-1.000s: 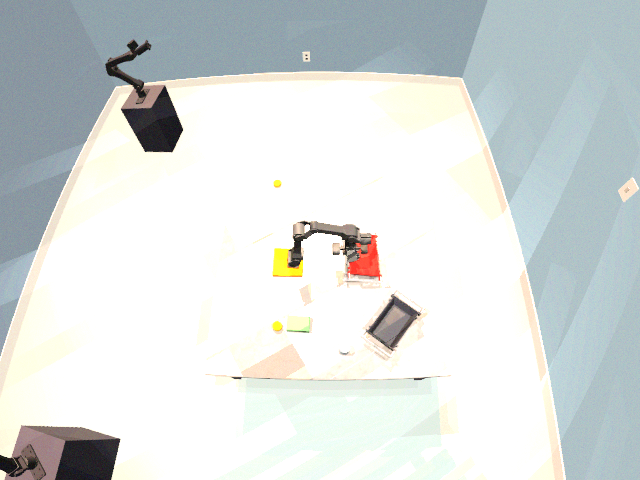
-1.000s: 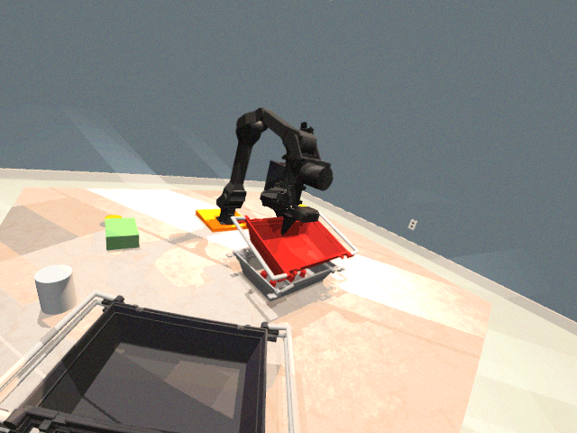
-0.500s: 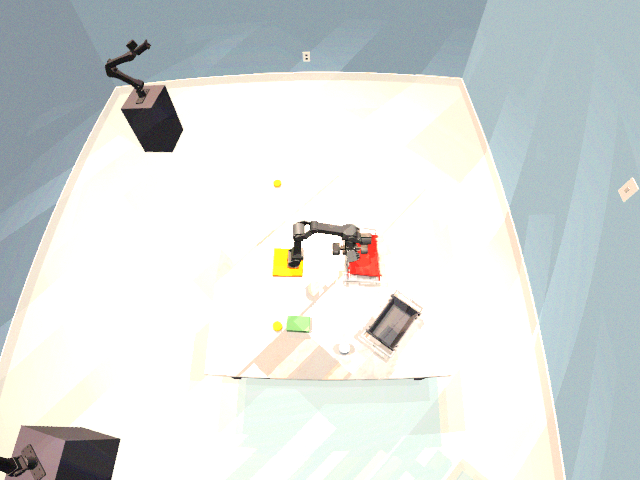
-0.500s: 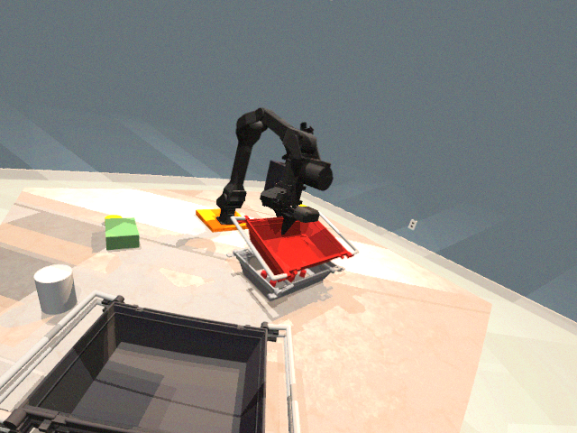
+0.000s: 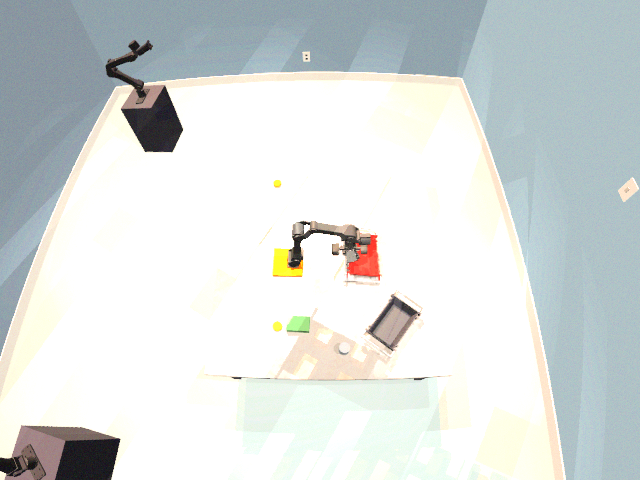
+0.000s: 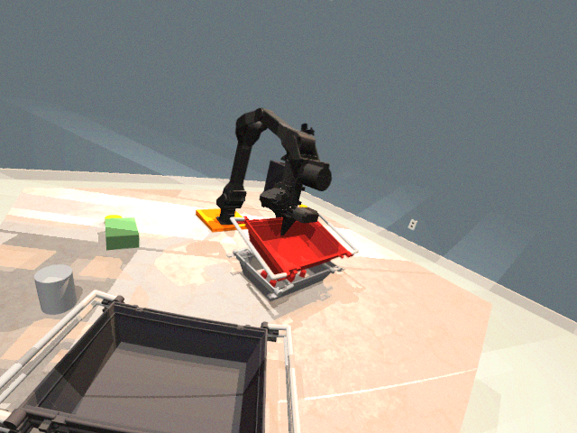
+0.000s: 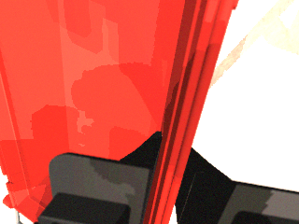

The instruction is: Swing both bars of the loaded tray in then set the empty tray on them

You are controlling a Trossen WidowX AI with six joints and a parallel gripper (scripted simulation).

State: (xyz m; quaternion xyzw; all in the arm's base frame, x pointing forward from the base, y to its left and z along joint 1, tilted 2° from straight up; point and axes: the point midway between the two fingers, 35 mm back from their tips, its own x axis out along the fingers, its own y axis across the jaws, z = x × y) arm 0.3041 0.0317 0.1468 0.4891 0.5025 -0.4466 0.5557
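Observation:
The red empty tray (image 5: 367, 263) (image 6: 297, 249) (image 7: 117, 47) hangs tilted over the grey loaded tray (image 6: 303, 286), its arm-side wall high and its opposite side low, close above the grey tray. Its white wire bars are out at its ends. My gripper (image 6: 285, 227) (image 7: 165, 137) is shut on the red tray's arm-side wall, one finger inside and one outside. Red blocks (image 6: 302, 272) show in the grey tray beneath. The red tray hides most of the grey tray's top, so I cannot tell how its bars lie or whether the trays touch.
A dark tray (image 5: 393, 322) (image 6: 181, 373) with white bars out at its ends stands apart from the pair. A grey cylinder (image 5: 344, 348) (image 6: 56, 290) and a green block (image 5: 298, 324) (image 6: 122, 233) stand on the table. The arm's base is on an orange plate (image 5: 280, 263) (image 6: 207, 217).

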